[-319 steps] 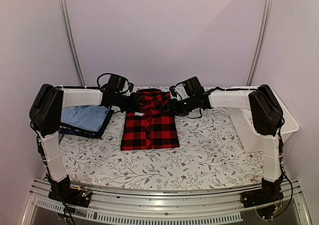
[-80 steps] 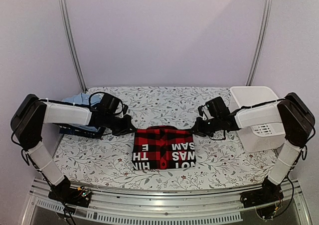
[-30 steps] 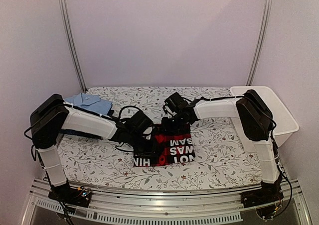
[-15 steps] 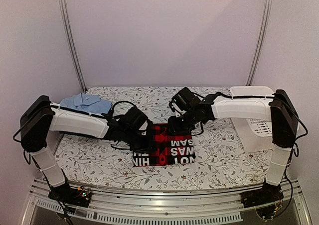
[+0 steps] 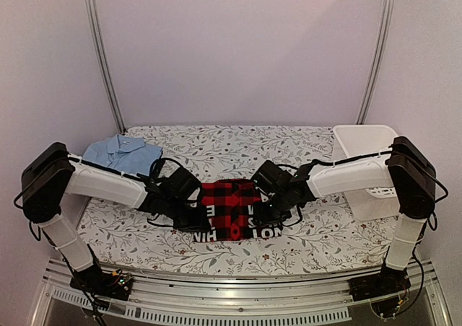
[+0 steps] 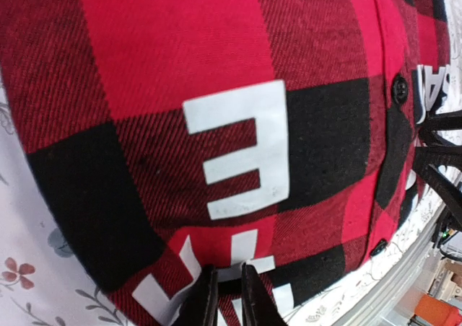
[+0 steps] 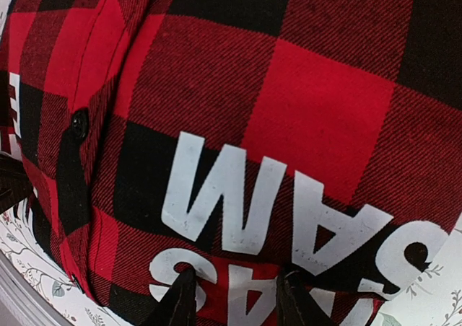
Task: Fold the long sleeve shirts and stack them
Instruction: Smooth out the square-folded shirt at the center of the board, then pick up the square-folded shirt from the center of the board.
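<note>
Red-and-black checked flannel fills both wrist views: the left pincer (image 6: 223,295), its fingers nearly together, pinches the folded flannel shirt (image 5: 229,209) at its lettered near-left edge, while the right pincer (image 7: 232,297), somewhat wider, rests on the near-right part. The shirt lies mid-table (image 5: 238,144) on a floral cloth. A light blue collared shirt (image 5: 121,153) sits far left; a white plastic basket (image 5: 361,140) right.

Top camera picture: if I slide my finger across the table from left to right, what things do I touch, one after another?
Blue shirt → left gripper → red checked shirt → right gripper → white basket.
</note>
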